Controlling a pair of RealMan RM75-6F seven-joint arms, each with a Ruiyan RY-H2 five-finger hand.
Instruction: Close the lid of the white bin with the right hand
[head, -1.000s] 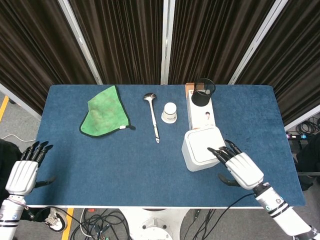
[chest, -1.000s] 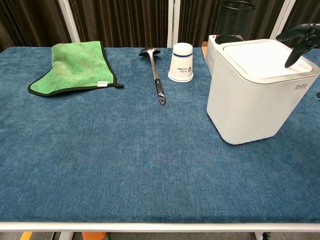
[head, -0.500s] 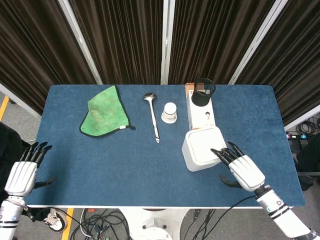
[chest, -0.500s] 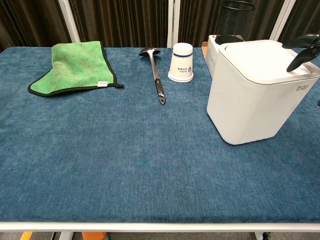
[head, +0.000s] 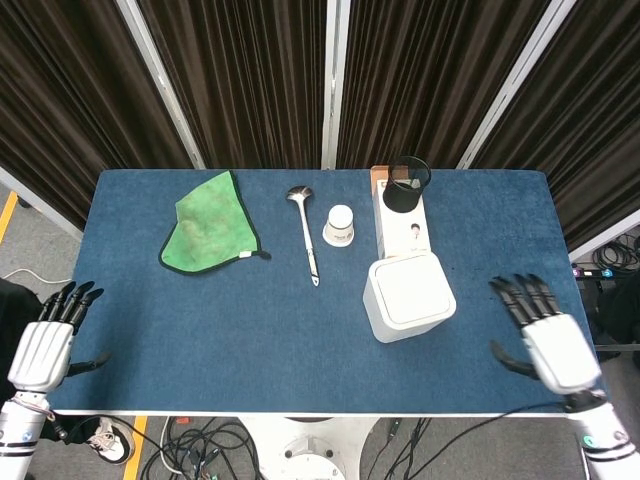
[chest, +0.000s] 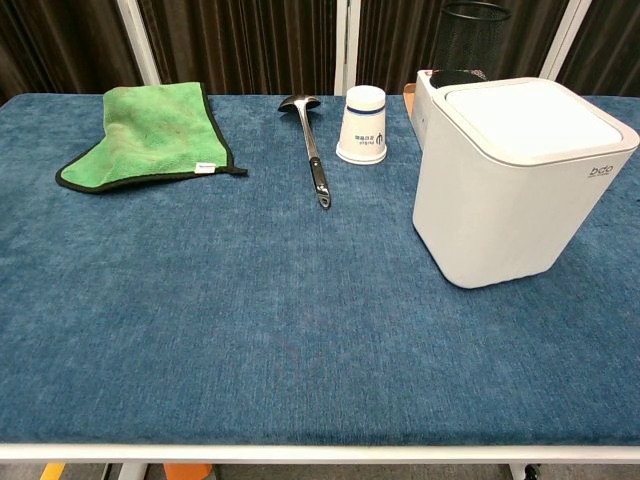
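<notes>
The white bin (head: 407, 296) (chest: 515, 180) stands right of centre on the blue table, its flat lid (head: 411, 290) (chest: 532, 110) lying level on top. My right hand (head: 548, 337) hovers open near the table's front right corner, well to the right of the bin and apart from it, fingers spread. My left hand (head: 48, 343) sits open off the table's front left edge. Neither hand shows in the chest view.
A green cloth (head: 208, 226) lies at the back left. A metal ladle (head: 306, 233) and an upturned paper cup (head: 339, 224) sit mid-back. Behind the bin are a white box (head: 403, 226) and a black mesh cup (head: 406, 184).
My right hand has lifted off the bin lid and pulled away to the right, leaving the chest view. The lid lies flat. The left hand barely moved.
</notes>
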